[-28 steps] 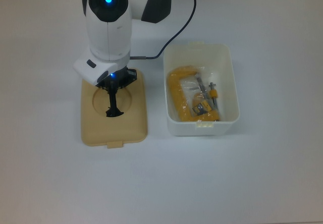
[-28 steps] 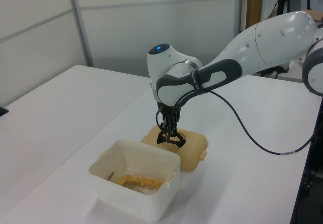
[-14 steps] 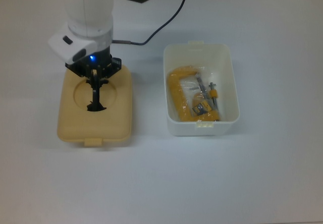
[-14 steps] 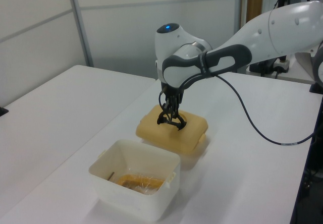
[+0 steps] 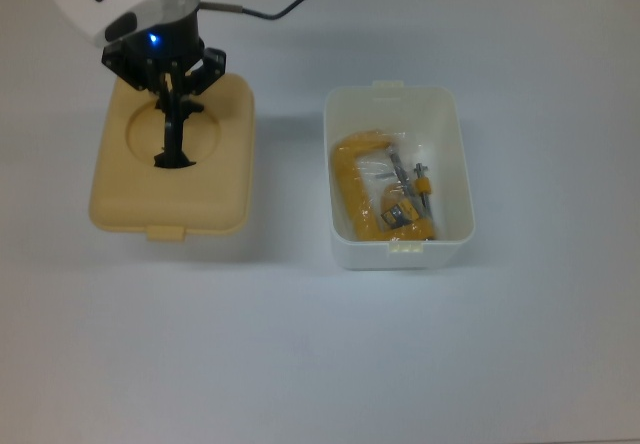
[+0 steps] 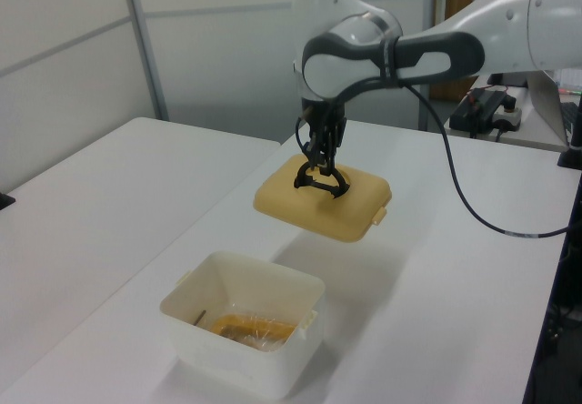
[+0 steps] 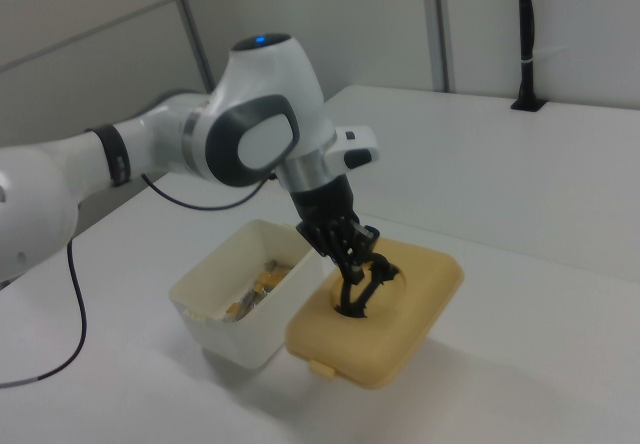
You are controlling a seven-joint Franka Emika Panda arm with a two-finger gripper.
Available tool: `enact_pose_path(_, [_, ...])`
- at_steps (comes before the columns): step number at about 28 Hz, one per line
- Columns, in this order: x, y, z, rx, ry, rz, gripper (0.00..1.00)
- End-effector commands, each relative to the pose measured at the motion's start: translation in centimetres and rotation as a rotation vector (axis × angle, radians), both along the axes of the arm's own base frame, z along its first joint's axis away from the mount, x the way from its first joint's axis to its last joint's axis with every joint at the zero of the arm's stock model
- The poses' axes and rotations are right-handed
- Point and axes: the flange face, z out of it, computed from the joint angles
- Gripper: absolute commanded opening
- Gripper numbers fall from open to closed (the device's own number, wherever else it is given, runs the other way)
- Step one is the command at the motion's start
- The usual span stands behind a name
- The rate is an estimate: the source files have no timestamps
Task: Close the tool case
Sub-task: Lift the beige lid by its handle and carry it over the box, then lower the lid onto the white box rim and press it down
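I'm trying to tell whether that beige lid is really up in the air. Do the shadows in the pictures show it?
Yes. In the left view the lid hangs from the gripper, with its soft shadow on the white table well below it. In the top view a faint shadow lies on the table beside the lid, toward the open white box. In the right view the lid's underside looks darker.

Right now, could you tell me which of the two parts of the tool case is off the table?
The beige lid: the hand holds it up by its black handle, with its shadow on the table below. The white box sits on the table, open.
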Motion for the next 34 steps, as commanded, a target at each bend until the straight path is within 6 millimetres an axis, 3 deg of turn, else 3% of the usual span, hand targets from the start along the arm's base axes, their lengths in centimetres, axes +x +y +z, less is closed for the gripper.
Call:
enact_pose_path(1, [-0.5, 0.9, 2.0, 0.044, 0.033, -0.006, 0.00])
enact_pose_path(5, [-0.7, 2.4, 2.7, 0.056, 0.042, -0.043, 0.00])
enact_pose_path(10, [-0.8, 7.8, 2.8, 0.074, 0.038, -0.049, 0.00])
enact_pose_path(16, [-1.5, 12.0, 2.6, 0.081, 0.071, -0.033, 0.00])
enact_pose_path(25, [-2.1, 17.3, 2.2, 0.099, 0.068, -0.025, 0.00])
enact_pose_path(29, [-2.0, 18.5, 1.5, 0.097, 0.076, -0.028, 0.00])
enact_pose_path(31, [-2.1, 20.6, 1.1, 0.100, 0.064, -0.018, 0.00])
enact_pose_path(34, [-1.8, 21.4, 1.0, 0.110, 0.039, -0.026, 0.00])
